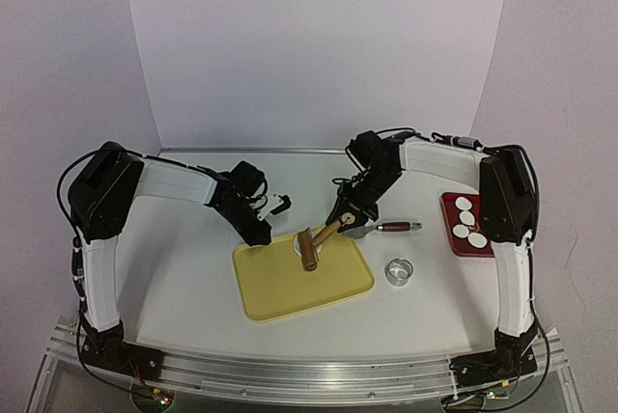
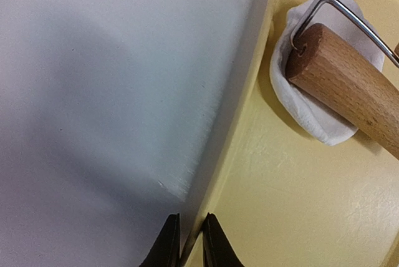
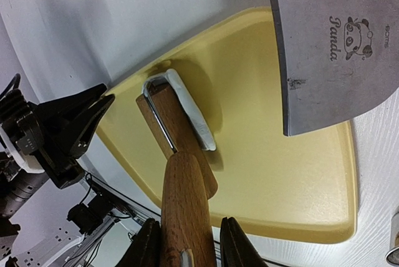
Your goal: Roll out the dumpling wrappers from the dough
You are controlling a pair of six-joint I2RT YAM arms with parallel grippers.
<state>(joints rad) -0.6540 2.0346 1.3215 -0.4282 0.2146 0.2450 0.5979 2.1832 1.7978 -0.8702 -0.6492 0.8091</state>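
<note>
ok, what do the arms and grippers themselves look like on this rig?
The left arm and right arm match: white link shells between bulky black joint housings, with thin black cables looping alongside. The left gripper and right gripper are black, with narrow fingers that taper to the tips. No readable markings show on either arm.

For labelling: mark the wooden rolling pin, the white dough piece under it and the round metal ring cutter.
Wooden rolling pin [image 2: 349, 83], left wrist view, side of the barrel.
White dough piece [image 2: 308, 117], left wrist view, flattened edge below the pin.
Round metal ring cutter [image 1: 399, 280], top view, near wall.
</note>
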